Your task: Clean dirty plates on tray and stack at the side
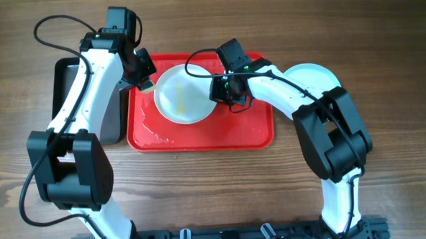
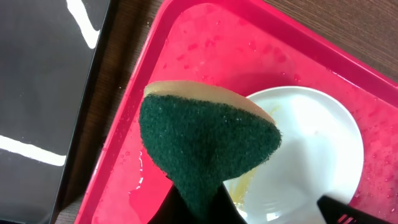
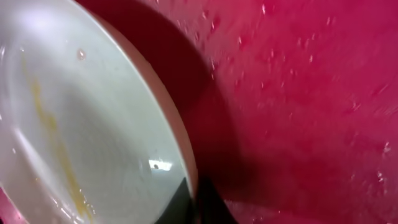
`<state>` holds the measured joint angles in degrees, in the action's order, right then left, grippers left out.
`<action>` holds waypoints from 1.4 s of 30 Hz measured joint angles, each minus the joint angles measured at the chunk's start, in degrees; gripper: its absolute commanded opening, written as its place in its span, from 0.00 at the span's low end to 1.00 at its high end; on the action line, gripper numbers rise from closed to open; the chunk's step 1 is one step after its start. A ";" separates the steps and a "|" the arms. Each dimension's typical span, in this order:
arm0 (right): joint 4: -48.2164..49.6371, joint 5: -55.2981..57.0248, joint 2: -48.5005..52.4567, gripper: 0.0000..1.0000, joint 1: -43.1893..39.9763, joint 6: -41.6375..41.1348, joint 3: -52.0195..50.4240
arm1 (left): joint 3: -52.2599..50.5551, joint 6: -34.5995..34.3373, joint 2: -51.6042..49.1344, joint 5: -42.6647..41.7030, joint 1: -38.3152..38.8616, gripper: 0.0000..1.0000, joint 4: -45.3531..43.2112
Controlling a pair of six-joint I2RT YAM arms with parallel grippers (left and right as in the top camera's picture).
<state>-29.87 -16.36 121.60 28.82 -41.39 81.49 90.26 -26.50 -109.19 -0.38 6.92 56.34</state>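
Left gripper (image 1: 145,82): fingers clamped tight on sponge (image 2: 208,146), green face up, yellow layer behind. Sponge hangs over tray's left part, just beside plate.
Right gripper (image 1: 225,90): fingers narrow, pinching plate (image 1: 185,95) at right rim; dark shadow on tray under gripped rim.
Black tray (image 1: 67,82) beside tray (image 1: 199,138) at left, partly under left arm. Second plate (image 1: 317,73), pale, on table (image 1: 397,54) at right, partly hidden by right arm.
Plate cream-white, on red tray; yellow streak (image 3: 56,143) inside. Tray wet, droplets.

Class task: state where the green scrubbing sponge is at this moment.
The sponge is pinched in the left gripper, above the left part of the red tray, right at the cream plate's left rim in the overhead view.
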 measured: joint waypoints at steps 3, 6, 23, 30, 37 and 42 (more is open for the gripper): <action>1.20 -1.68 0.00 0.33 0.02 1.09 0.00 | 0.00 0.00 0.00 0.00 0.00 0.04 0.02; 3.30 -2.05 0.00 0.34 0.02 3.26 -0.04 | 0.00 0.00 0.00 0.00 0.00 0.04 0.02; 8.33 -1.62 0.24 0.27 0.02 20.09 -0.66 | 0.00 0.00 -0.02 0.00 0.00 0.04 0.04; 9.09 -1.57 0.24 0.04 0.02 24.30 -0.37 | 0.00 0.00 -0.02 0.00 0.00 0.04 0.07; 8.26 -1.60 0.24 0.04 0.02 22.08 -0.26 | -0.39 0.00 -0.02 0.00 0.20 0.04 -0.42; 5.20 -1.60 0.24 0.04 0.02 16.44 0.33 | -3.74 0.00 -0.07 0.00 1.29 0.04 -2.89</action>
<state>-24.67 -17.96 121.84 28.84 -24.95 81.82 86.52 -26.50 -109.25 -0.38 8.21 53.45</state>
